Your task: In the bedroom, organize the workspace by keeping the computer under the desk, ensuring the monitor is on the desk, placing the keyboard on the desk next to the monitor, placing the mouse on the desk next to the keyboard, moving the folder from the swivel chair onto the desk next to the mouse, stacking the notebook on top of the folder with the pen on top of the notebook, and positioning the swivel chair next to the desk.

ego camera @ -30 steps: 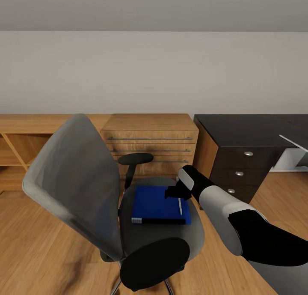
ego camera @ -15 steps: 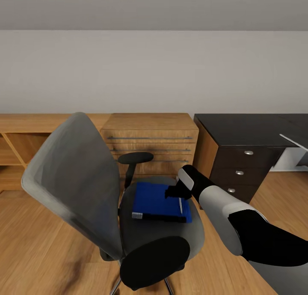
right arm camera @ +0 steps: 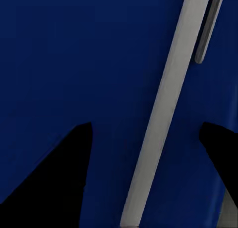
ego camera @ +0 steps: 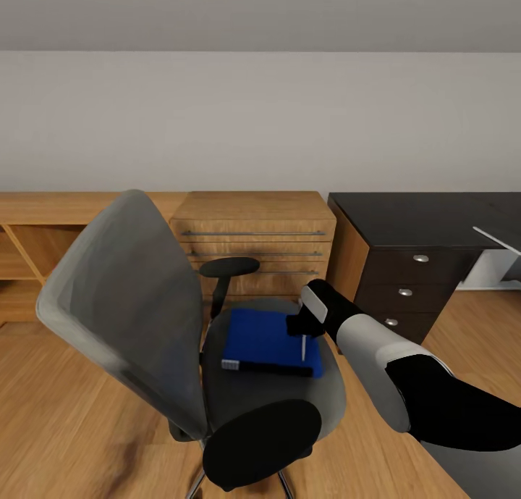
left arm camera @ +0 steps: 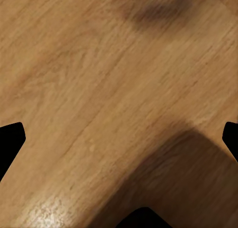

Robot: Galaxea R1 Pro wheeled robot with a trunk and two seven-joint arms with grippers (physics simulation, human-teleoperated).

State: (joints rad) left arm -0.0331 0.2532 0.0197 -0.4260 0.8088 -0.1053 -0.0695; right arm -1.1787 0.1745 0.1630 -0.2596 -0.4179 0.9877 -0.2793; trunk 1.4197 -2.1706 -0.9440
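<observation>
Bright blue folder (ego camera: pixel 264 342) flat on swivel chair (ego camera: pixel 130 296) seat, pale pen (ego camera: pixel 303 347) along its 3 o'clock edge. Right gripper (ego camera: pixel 302 328) directly over pen, fingers about half open astride it. Black desk (ego camera: pixel 420 220) at 2 o'clock. Left gripper (left arm camera: pixel 119 139) above wood floor (left arm camera: pixel 89 79), wide apart.

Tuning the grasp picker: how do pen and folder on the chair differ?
The pen is a thin whitish stick; the folder is a broad flat blue slab with a black spine edge. The pen is shorter than the folder. The pen lies on the folder; the folder lies on the swivel chair seat. Both lie flat under the right gripper.
</observation>
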